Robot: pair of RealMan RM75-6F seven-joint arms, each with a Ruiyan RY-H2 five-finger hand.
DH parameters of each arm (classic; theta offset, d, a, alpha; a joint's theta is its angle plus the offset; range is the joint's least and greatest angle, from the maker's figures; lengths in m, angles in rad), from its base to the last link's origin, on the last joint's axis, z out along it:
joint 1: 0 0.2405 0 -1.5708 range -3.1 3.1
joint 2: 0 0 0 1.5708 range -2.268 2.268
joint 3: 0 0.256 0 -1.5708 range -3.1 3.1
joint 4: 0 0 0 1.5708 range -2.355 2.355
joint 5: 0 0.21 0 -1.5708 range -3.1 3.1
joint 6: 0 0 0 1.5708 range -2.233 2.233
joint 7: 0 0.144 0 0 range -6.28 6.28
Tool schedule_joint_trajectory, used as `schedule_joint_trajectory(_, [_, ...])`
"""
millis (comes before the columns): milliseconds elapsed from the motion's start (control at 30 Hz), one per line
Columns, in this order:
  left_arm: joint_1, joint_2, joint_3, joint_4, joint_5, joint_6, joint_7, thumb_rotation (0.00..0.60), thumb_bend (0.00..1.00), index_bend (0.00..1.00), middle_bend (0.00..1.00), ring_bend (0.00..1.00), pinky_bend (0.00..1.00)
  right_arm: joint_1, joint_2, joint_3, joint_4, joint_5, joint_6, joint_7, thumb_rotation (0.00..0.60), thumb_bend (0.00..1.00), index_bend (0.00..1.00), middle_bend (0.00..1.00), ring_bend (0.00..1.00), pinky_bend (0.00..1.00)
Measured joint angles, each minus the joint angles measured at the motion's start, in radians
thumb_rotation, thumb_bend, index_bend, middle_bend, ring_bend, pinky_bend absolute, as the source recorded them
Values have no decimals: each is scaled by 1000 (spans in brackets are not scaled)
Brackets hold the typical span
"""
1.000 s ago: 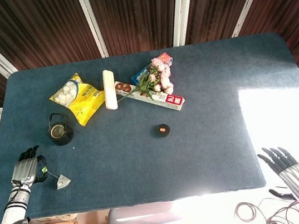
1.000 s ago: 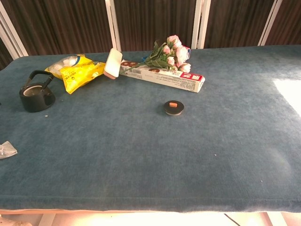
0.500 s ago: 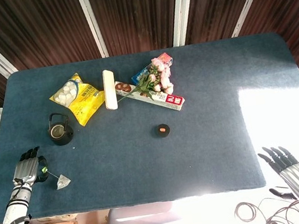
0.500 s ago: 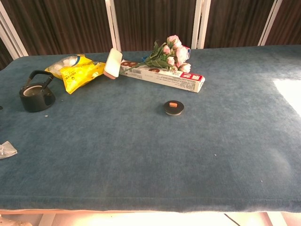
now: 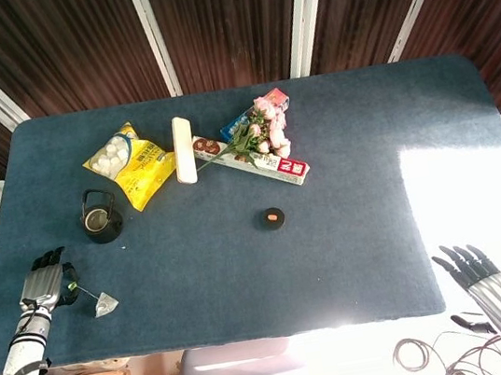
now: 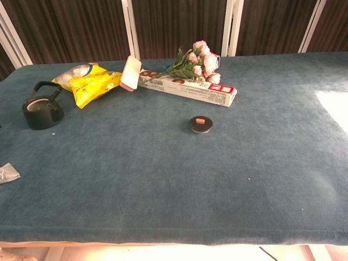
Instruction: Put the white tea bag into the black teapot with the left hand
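Observation:
The white tea bag point(image 5: 105, 305) lies flat on the blue cloth near the front left corner; the chest view shows the tea bag point(image 6: 6, 173) at its left edge. Its thin string runs left to a small green tag point(image 5: 75, 287) at my left hand point(image 5: 46, 282), which pinches that tag with its fingers curled in. The black teapot point(image 5: 102, 219) stands upright with no lid, a short way beyond the hand, and in the chest view the teapot point(image 6: 42, 109) is at the far left. My right hand point(image 5: 487, 289) hangs open off the table's front right corner.
The teapot's round black lid point(image 5: 274, 217) lies mid-table. Behind it are a yellow snack bag point(image 5: 131, 163), a white case point(image 5: 183, 148), a long box point(image 5: 256, 158) and pink flowers point(image 5: 265, 129). Bright sunlight falls on the right end of the table point(image 5: 462, 184).
My left hand and forearm have hardly moved. The tea bag has stayed where it lay. The right hand has not moved.

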Motion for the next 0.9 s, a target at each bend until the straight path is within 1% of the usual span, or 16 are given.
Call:
schedule_joint_trajectory(100, [2,1,1,-1,13,7,-11,600,371,544,54,0,86,0,0,0,0,0,1,1,600,113,0,0,0,0])
schedule_joint_trajectory(900, [9,2,3,2,49,33,-46,600,372,550,62,0,86,-1,2,-1,-1,-1,0,-1,600,113,0,0,0,0])
